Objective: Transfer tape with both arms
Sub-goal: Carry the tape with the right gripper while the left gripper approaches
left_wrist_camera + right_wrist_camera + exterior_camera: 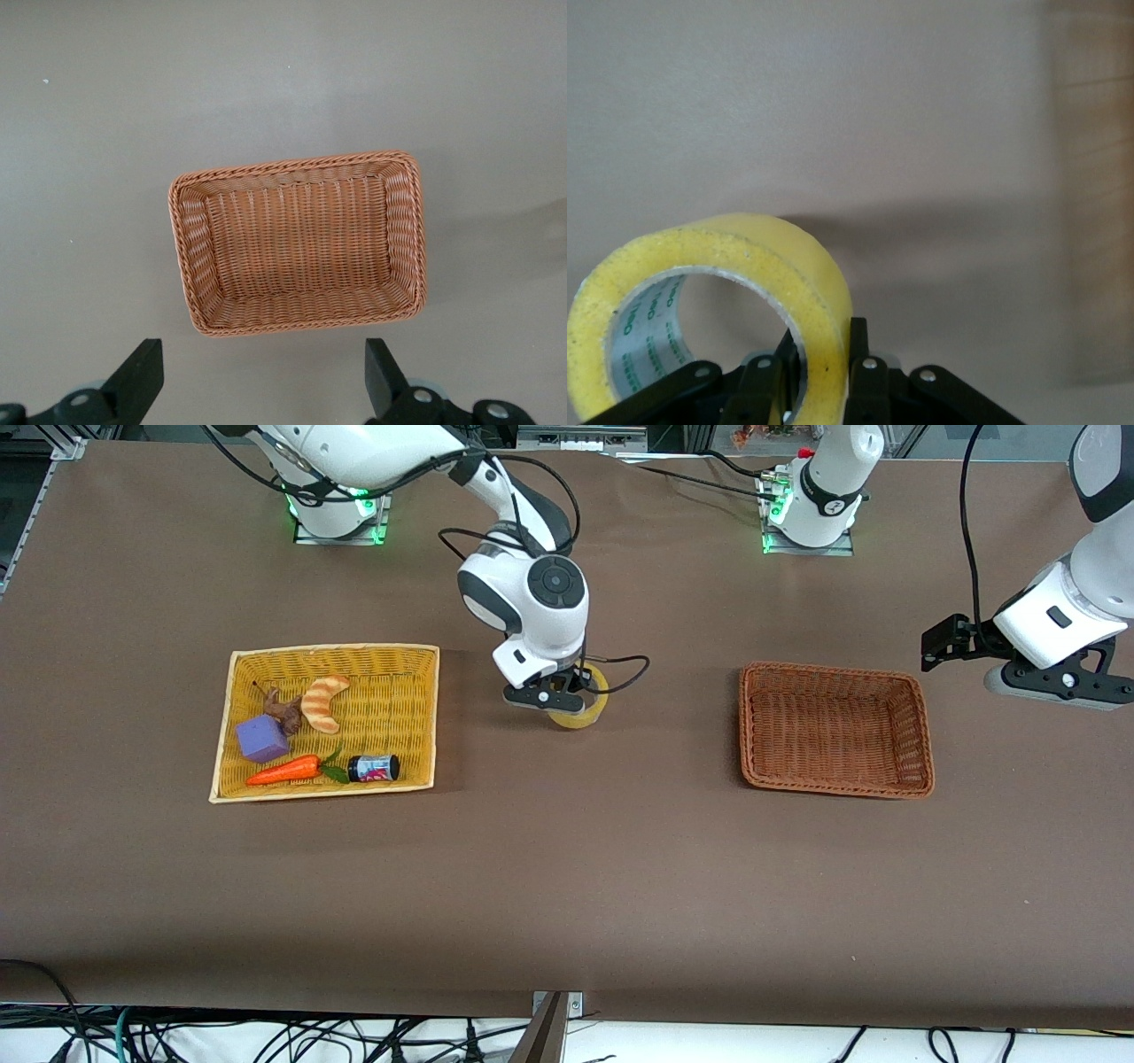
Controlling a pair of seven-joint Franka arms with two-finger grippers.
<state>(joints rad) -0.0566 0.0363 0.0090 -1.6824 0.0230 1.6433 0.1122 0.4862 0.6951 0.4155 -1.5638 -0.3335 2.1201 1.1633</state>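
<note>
1. Nearest the front camera lies bare brown table [567, 886], with nothing on it.
2. Next come two baskets. A yellow tray basket [425, 717] toward the right arm's end holds a toy carrot [285, 771], a purple block [261, 739], a small dark jar [373, 767], a striped croissant toy [323, 702] and a small brown figure [283, 708]. An empty brown wicker basket [917, 717] sits toward the left arm's end.
3. Between the baskets, the right gripper [556, 693] has its jaws closed on the tape [583, 710], one finger inside the ring and one outside, pinching the wall. The roll is held on edge in the air, well clear of the table.
4. The tape [700, 292] is likely stiff, fairly light, and smooth enough to slip. The free part of the ring wall, away from these jaws, looks the best place for a second hold.
5. The left gripper [261, 381] waits with jaws spread wide and empty, above the table just beside the brown wicker basket [412, 221].
</note>
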